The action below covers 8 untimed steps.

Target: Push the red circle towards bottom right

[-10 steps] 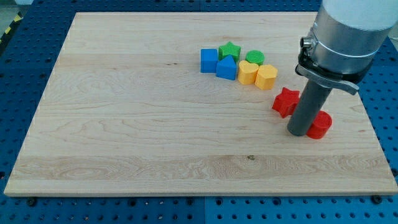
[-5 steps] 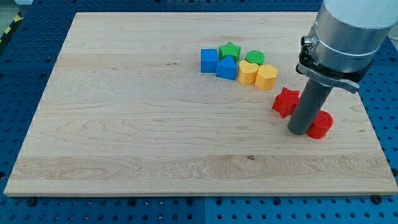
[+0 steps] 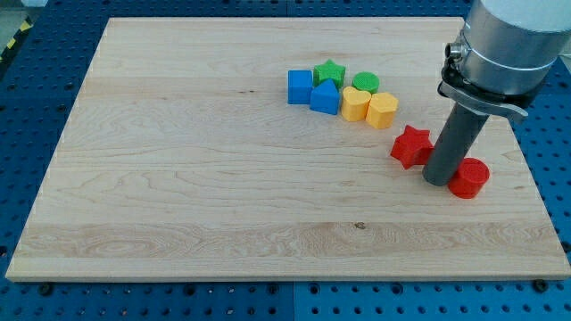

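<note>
The red circle [image 3: 469, 178] lies near the board's right edge, below the middle. My tip [image 3: 438, 181] stands on the board right against the circle's left side. A red star [image 3: 411, 145] lies just to the upper left of my tip, close to the rod.
A cluster sits at the upper middle: a blue square [image 3: 300, 86], a blue block with a peaked top [image 3: 326, 96], a green star [image 3: 330, 71], a green circle [image 3: 365, 83], a yellow heart and a yellow hexagon [image 3: 355, 103] [image 3: 383, 110]. The wooden board [image 3: 178, 178] ends just right of the red circle.
My tip has moved to the right and the red circle has slid right with it, nearer the board's right edge. The red star and the cluster have not moved.
</note>
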### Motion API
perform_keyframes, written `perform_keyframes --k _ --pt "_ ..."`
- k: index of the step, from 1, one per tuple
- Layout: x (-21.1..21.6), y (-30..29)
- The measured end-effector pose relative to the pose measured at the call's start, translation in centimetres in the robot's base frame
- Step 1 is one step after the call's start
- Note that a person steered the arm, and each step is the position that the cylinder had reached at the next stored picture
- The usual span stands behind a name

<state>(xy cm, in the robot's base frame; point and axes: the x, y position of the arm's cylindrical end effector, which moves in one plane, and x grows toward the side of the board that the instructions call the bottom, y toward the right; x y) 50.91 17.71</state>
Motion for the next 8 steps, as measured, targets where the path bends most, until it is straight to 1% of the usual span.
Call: perform_keyframes --k 2,3,4,5,7,8 --pt "0.0 1.4" --pt "-1.3 1.4" --pt "-0.8 1.4" --pt "0.6 1.4" --pt "0.6 2.0" --pt "0.6 3.3"
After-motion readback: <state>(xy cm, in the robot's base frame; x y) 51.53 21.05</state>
